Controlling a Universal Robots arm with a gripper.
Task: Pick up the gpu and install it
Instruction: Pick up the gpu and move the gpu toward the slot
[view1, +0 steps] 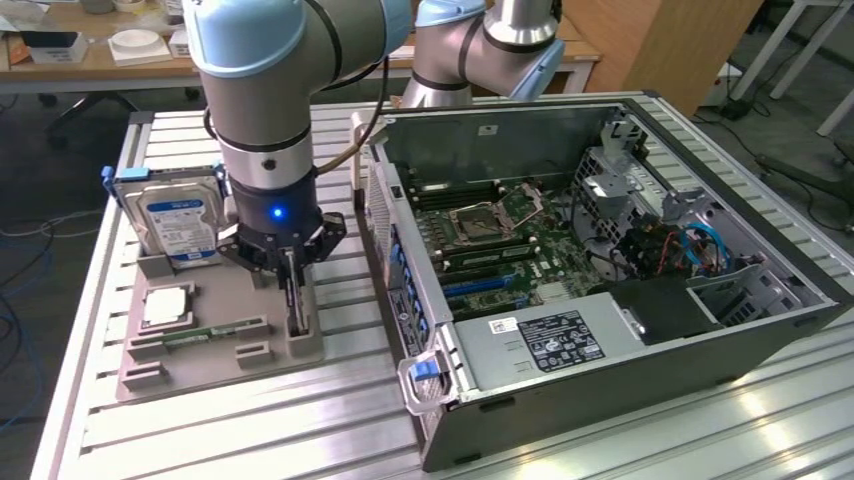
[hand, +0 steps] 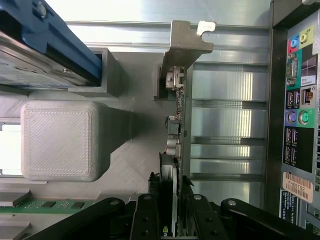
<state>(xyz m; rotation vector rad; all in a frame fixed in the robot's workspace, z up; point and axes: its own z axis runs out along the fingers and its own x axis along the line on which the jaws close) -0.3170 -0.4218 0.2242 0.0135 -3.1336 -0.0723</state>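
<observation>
Inventory, by count:
- One gpu (hand: 179, 120), a thin flat black card with a brownish board edge.
- One silver blue-labelled hard drive (view1: 180, 222).
- One narrow green memory stick (view1: 218, 330).
- One square silver processor chip (view1: 168, 305).
- One grey plastic holder tray (view1: 214, 375).
- One open black computer case (view1: 641, 385).

Our table (view1: 267, 420) is shiny ribbed metal; the nine o'clock holder (view1: 220, 292) matt ridged plastic; the gpu (hand: 176, 107) has a dull metal bracket (hand: 187, 42).
</observation>
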